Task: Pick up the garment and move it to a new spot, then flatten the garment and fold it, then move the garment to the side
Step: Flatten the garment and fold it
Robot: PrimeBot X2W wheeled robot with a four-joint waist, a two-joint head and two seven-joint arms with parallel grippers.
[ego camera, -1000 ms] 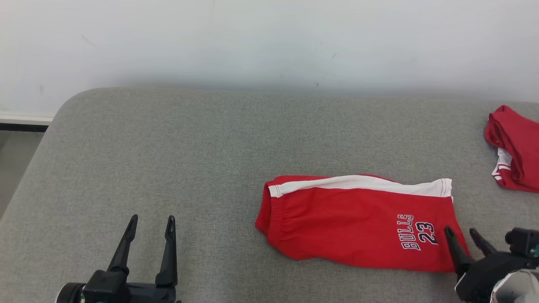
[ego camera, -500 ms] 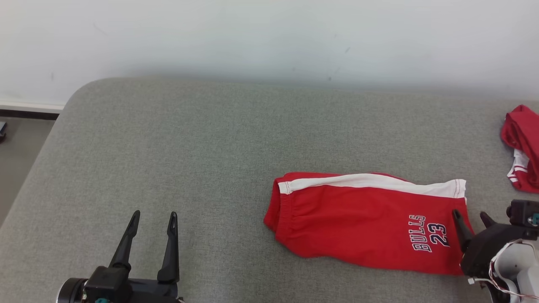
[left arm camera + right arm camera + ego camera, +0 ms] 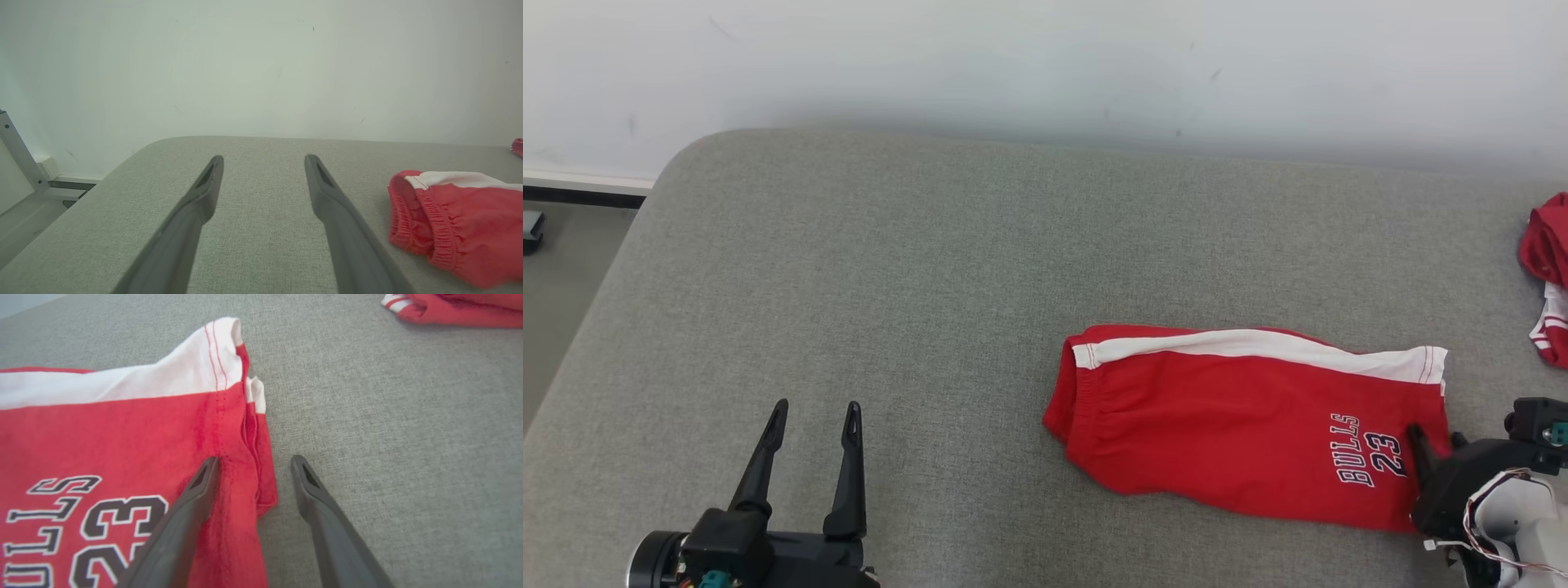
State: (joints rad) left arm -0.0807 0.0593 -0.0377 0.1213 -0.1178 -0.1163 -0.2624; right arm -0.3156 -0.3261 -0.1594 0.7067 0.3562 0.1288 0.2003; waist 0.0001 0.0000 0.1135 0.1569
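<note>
Folded red shorts [image 3: 1241, 429] with a white side stripe and "BULLS 23" print lie flat on the grey surface at centre right. My right gripper [image 3: 1436, 437] is open at the hem end of the shorts [image 3: 122, 428]; in the right wrist view its gripper [image 3: 255, 462] straddles the hem edge, one finger over the red cloth and the other over bare surface. Far to the left, my left gripper [image 3: 815, 411] is open above bare surface, nothing between its fingers. In the left wrist view the same gripper [image 3: 263, 159] has the elastic waistband of the shorts [image 3: 445, 220] off to its right.
Another red and white garment [image 3: 1547, 278] lies bunched at the far right edge, also red garment [image 3: 457, 308] in the right wrist view. The grey padded surface [image 3: 890, 286] ends at a rounded left corner, with floor beyond. A pale wall [image 3: 1045, 65] runs along the back.
The camera has shifted, sliding the scene right and up. My right gripper has moved forward onto the hem of the shorts. The left gripper keeps its place.
</note>
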